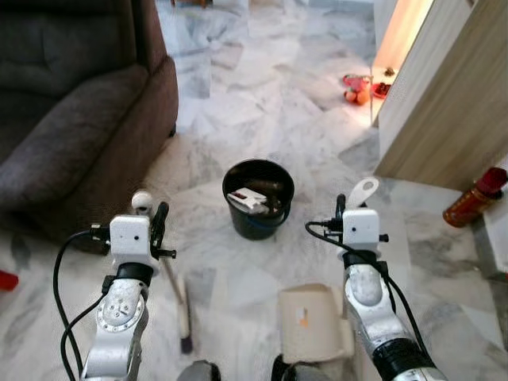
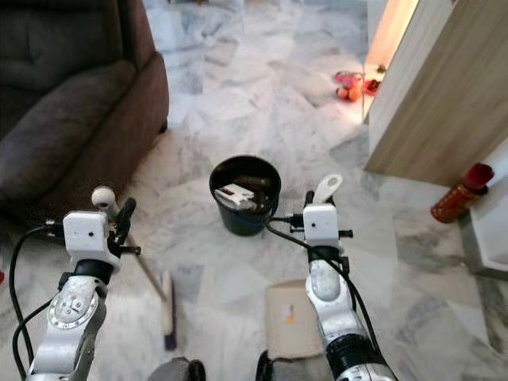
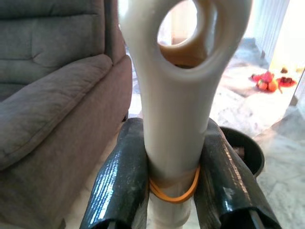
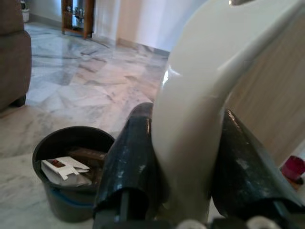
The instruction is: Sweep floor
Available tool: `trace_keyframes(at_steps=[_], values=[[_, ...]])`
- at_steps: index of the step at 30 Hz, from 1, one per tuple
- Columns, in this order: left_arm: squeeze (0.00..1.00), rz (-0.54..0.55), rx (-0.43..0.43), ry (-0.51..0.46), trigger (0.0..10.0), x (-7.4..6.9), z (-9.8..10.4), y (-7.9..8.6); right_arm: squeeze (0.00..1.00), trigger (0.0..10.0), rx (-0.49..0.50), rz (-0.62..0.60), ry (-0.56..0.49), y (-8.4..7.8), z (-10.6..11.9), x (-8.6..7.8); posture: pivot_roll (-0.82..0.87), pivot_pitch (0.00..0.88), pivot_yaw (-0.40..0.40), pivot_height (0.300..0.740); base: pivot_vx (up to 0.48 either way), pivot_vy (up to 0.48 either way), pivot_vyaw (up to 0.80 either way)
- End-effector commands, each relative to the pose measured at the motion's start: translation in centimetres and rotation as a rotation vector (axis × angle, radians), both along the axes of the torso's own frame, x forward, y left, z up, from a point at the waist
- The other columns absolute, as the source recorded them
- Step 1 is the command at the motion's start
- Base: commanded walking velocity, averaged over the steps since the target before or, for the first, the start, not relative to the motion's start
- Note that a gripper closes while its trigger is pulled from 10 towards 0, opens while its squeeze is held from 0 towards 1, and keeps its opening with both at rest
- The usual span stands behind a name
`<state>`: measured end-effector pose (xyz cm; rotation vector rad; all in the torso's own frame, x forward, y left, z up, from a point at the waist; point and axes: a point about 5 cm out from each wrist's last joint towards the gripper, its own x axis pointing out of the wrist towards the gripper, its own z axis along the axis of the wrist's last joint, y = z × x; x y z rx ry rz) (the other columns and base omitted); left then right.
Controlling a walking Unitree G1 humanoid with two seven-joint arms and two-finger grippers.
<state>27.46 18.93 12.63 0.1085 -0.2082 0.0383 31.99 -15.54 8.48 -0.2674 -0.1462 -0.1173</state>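
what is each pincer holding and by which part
Left pincer grips the broom by its handle's top; right pincer grips the dustpan by its handle.

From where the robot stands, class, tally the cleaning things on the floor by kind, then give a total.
Brush: 1, held by the left end effector
Dustpan: 1, held by the right end effector
Black bucket: 1, with litter inside
Total: 3
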Motion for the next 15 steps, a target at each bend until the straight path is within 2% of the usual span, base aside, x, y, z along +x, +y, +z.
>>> trace_keyframes(at_steps=[1,15], values=[[0.0,0.009,0.023,-0.017,10.0,-0.11,0.33,0.13,0.0,10.0,0.012,0.007,-0.018,0.1,0.47,0.25,0.16,0.173,-0.016,0.74,0.0,0.0,0.0],[0.0,-0.013,0.025,-0.01,10.0,0.13,0.25,-0.09,0.0,10.0,0.025,-0.002,0.004,0.03,0.11,0.36,0.16,0.148,-0.009,0.74,0.0,0.0,-0.79]])
